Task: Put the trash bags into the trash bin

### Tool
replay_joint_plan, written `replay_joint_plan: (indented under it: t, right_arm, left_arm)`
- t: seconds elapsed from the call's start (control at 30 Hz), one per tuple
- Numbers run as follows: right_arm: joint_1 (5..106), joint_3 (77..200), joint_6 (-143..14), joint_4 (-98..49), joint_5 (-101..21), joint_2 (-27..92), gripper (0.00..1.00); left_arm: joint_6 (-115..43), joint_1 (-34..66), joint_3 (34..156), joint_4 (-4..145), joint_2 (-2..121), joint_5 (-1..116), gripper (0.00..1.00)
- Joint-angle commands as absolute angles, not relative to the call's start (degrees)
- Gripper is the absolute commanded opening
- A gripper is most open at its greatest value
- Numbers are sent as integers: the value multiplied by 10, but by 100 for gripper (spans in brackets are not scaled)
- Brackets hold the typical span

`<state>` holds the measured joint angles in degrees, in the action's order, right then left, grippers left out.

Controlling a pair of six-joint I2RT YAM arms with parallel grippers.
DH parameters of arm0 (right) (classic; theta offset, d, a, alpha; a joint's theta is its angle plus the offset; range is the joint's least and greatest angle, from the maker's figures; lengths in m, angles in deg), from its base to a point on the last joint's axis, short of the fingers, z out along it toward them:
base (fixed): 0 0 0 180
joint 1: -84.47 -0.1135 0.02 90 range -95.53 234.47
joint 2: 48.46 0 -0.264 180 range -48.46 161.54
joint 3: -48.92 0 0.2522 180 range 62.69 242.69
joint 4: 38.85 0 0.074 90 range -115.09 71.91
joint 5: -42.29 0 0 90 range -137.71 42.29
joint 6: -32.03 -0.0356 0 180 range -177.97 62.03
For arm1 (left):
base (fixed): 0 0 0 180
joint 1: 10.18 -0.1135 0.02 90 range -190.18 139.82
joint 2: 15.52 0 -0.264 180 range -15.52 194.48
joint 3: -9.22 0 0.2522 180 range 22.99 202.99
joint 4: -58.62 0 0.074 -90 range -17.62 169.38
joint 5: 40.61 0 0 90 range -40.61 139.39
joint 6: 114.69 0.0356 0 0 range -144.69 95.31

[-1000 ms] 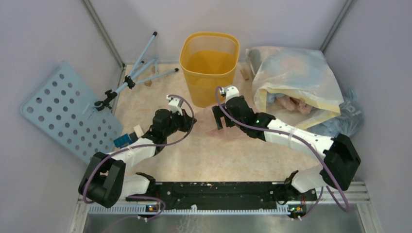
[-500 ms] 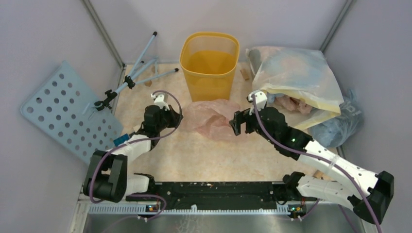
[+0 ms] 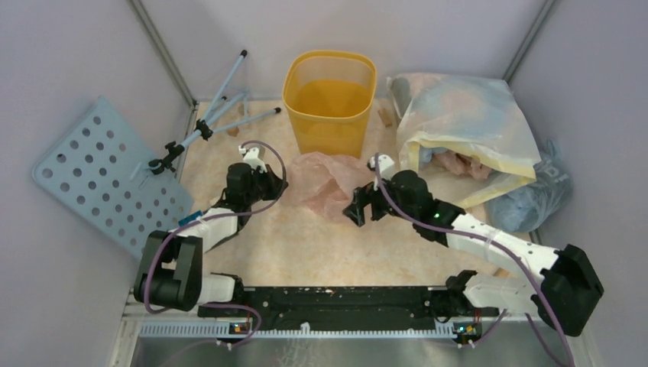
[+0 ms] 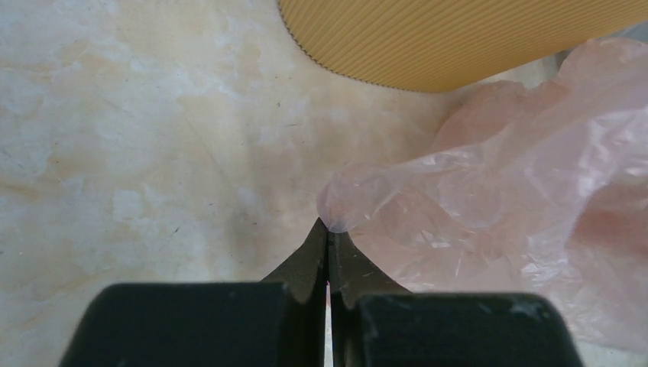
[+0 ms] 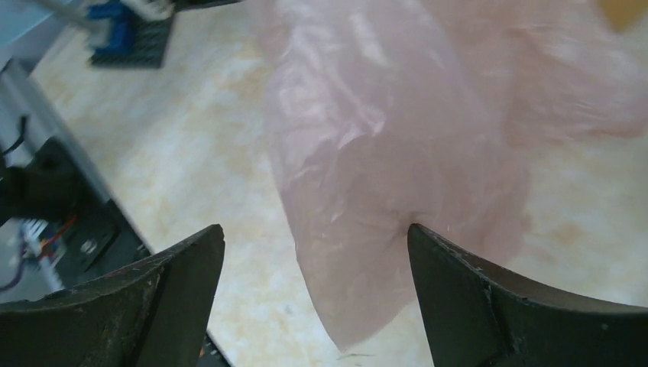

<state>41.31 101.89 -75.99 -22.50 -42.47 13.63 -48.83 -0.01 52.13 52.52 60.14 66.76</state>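
The pale pink trash bag (image 3: 325,183) lies crumpled on the table just in front of the yellow-orange trash bin (image 3: 330,95). My left gripper (image 3: 281,183) is at the bag's left edge. In the left wrist view the left gripper (image 4: 327,229) is shut, pinching a fold of the bag (image 4: 497,199), with the bin's wall (image 4: 458,38) above it. My right gripper (image 3: 354,213) is at the bag's near right side. In the right wrist view the right gripper (image 5: 313,229) is wide open over the bag's lower tip (image 5: 397,153), and its right finger (image 5: 458,283) touches the film.
A large whitish-yellow sack (image 3: 466,126) lies to the right of the bin, with a grey-blue bag (image 3: 542,191) beside it. A blue perforated board (image 3: 99,176) and a folded tripod (image 3: 206,126) are at the left. Small wooden blocks (image 3: 384,117) lie near the bin.
The bag was lying crumpled between both grippers half a second ago. Now the right gripper is still open and has moved left and nearer. The bag is more bunched. The left gripper has moved left and lower over the last second.
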Motion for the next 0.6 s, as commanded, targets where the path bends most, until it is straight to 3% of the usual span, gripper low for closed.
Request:
replay_joint_plan:
  t: [0.0, 0.2, 0.57]
  right_arm:
    - [317, 1079, -728, -302, -340, 184, 88]
    - [244, 1121, -710, -320, -325, 233, 85]
    - [255, 1018, -742, -272, -535, 68, 84]
  left_arm:
    - [-490, -3, 545, 504, 612, 704, 0]
    - [-493, -2, 550, 502, 623, 717, 0]
    - [-479, -3, 556, 514, 625, 703, 0]
